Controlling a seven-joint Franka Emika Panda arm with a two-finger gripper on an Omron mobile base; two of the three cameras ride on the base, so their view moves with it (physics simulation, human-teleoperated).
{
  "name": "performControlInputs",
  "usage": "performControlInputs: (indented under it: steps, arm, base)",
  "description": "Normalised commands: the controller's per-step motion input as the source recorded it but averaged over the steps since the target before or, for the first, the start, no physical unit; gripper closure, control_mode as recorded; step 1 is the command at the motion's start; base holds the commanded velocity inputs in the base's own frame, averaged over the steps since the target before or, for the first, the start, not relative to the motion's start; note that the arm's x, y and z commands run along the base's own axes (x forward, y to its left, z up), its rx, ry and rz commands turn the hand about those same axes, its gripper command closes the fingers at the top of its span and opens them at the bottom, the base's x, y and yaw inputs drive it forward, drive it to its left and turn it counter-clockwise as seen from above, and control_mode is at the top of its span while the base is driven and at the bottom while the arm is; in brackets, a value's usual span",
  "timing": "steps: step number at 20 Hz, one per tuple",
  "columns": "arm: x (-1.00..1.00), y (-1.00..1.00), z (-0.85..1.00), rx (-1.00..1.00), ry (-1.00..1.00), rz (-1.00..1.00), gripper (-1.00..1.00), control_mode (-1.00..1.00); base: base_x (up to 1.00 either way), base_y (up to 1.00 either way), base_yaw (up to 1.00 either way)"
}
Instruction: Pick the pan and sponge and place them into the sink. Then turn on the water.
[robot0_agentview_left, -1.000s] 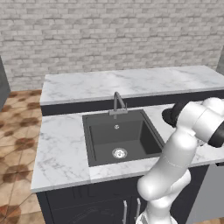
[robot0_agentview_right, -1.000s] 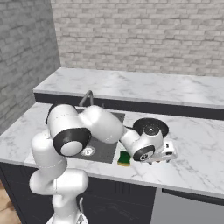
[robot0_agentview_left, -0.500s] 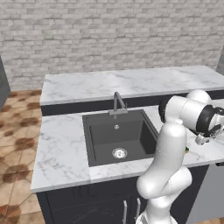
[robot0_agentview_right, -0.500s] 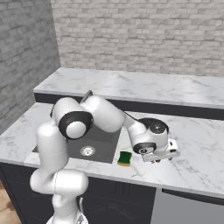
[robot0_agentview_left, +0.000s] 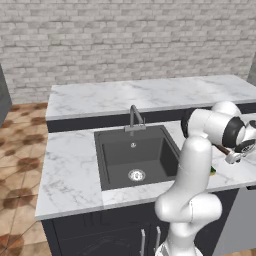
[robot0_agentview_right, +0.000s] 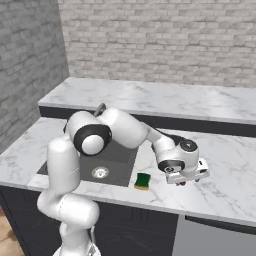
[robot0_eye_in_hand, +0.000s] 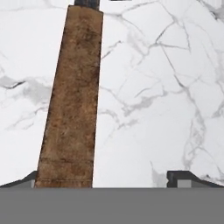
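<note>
The pan's brown wooden handle (robot0_eye_in_hand: 70, 96) runs up the hand view and lies between my fingertips, close to the left one. My gripper (robot0_eye_in_hand: 105, 179) is open, low over the white marble counter right of the sink (robot0_agentview_left: 115, 150). From the left base view the gripper (robot0_agentview_left: 239, 152) hangs by a short stretch of the handle (robot0_agentview_left: 220, 148); the pan's black bowl is hidden behind my arm. The sponge (robot0_agentview_right: 143, 180), yellow with a green top, lies on the counter just left of the gripper (robot0_agentview_right: 187, 176). No water shows under the faucet (robot0_agentview_left: 134, 116).
A raised marble back counter (robot0_agentview_left: 150, 95) runs along the brick wall behind the sink. The counter's front edge (robot0_agentview_right: 165, 205) is close below the sponge and the hand. Bare marble (robot0_agentview_right: 225, 170) stretches to the right of the gripper.
My arm has swung its elbow round and the hand has shifted a little right and lower over the counter. The jaws have stayed wide open. Sponge and sink have not moved.
</note>
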Motion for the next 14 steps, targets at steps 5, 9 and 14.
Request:
performControlInputs:
  steps: [5, 9, 14]
  arm:
    - [0.02, 0.16, -0.08, 0.00, 0.00, 0.00, 1.00, -1.00]
    - [-0.01, 0.09, -0.01, 0.00, 0.00, 0.00, 1.00, -1.00]
    - [-0.21, 0.08, 0.38, 0.00, 0.00, 0.03, 1.00, -1.00]
  base:
    - [0.00, 0.00, 0.00]
    - [0.00, 0.00, 0.00]
    - [0.00, 0.00, 0.00]
